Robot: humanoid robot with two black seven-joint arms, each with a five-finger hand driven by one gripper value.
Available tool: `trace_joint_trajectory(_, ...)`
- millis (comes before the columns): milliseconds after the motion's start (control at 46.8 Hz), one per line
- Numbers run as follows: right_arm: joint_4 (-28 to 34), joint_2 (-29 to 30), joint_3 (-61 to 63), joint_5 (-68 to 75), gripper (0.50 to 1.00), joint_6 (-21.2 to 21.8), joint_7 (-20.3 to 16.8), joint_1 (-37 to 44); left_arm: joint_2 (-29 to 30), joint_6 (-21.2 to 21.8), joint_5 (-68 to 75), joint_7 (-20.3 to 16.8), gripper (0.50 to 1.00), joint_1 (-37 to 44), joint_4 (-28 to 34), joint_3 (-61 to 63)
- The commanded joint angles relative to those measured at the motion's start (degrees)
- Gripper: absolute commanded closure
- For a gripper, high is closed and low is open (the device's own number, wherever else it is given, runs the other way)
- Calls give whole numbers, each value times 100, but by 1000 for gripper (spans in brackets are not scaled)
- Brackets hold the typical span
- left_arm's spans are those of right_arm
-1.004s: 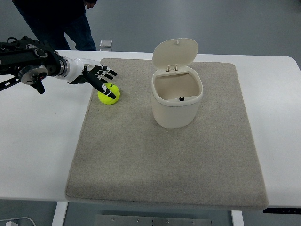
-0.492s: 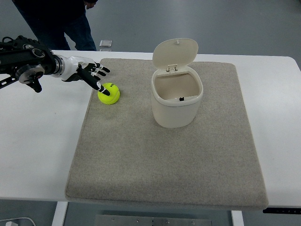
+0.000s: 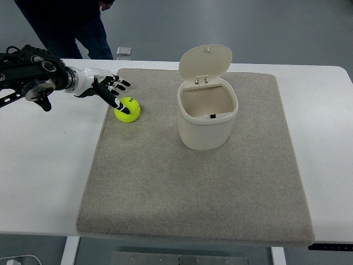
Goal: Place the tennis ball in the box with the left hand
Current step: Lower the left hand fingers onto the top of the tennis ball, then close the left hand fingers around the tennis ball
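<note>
A yellow-green tennis ball (image 3: 128, 110) lies on the grey mat (image 3: 193, 182) near its far left corner. My left hand (image 3: 110, 91) reaches in from the left, fingers spread, one fingertip (image 3: 126, 110) resting on the ball's top; it grasps nothing. The box is a cream bin (image 3: 207, 115) with its lid (image 3: 205, 61) flipped up and open, standing on the mat to the right of the ball. My right arm does not show.
The mat lies on a white table (image 3: 44, 165). A person in dark trousers (image 3: 71, 27) stands behind the table's far left edge. A small object (image 3: 124, 52) lies on the floor beyond the table.
My left hand drew back slightly to the left, then came forward again a little; the ball has stayed in place.
</note>
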Motion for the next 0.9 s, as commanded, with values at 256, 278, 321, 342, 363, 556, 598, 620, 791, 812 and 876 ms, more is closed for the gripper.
trace_joint_trajectory(256, 0, 0, 0, 0, 562, -2, 0, 0, -45, 4, -9, -8, 500, 9, 51, -44)
trace_joint_trajectory(278, 0, 0, 0, 0, 562, -2, 0, 0, -45, 13, -9, -26, 500, 9, 51, -53)
trace_joint_trajectory(321, 0, 0, 0, 0, 562, -2, 0, 0, -80, 13, -9, -26, 500, 9, 51, -62)
trace_joint_trajectory(342, 0, 0, 0, 0, 562, -2, 0, 0, -89, 13, -9, -26, 500, 9, 60, -70)
trace_joint_trajectory(363, 0, 0, 0, 0, 562, -2, 0, 0, -98, 22, -9, -35, 500, 18, 60, -97)
trace_joint_trajectory(556, 0, 0, 0, 0, 560, -2, 0, 0, -265, 101, -9, -35, 500, 141, 69, -185)
trace_joint_trajectory(598, 0, 0, -9, 0, 562, -2, 0, 0, -274, 92, -9, -35, 500, 141, 51, -185)
trace_joint_trajectory(620, 0, 0, 0, 0, 562, -2, 0, 0, -274, 101, -9, -35, 500, 141, 42, -185)
trace_joint_trajectory(791, 0, 0, -9, 0, 562, -2, 0, 0, -274, 92, -9, -9, 500, 150, 34, -167)
trace_joint_trajectory(812, 0, 0, 0, 0, 562, -2, 0, 0, -274, 92, 0, 9, 500, 150, 33, -167)
trace_joint_trajectory(876, 0, 0, 0, 0, 562, -2, 0, 0, -274, 92, 0, 18, 500, 159, 25, -158)
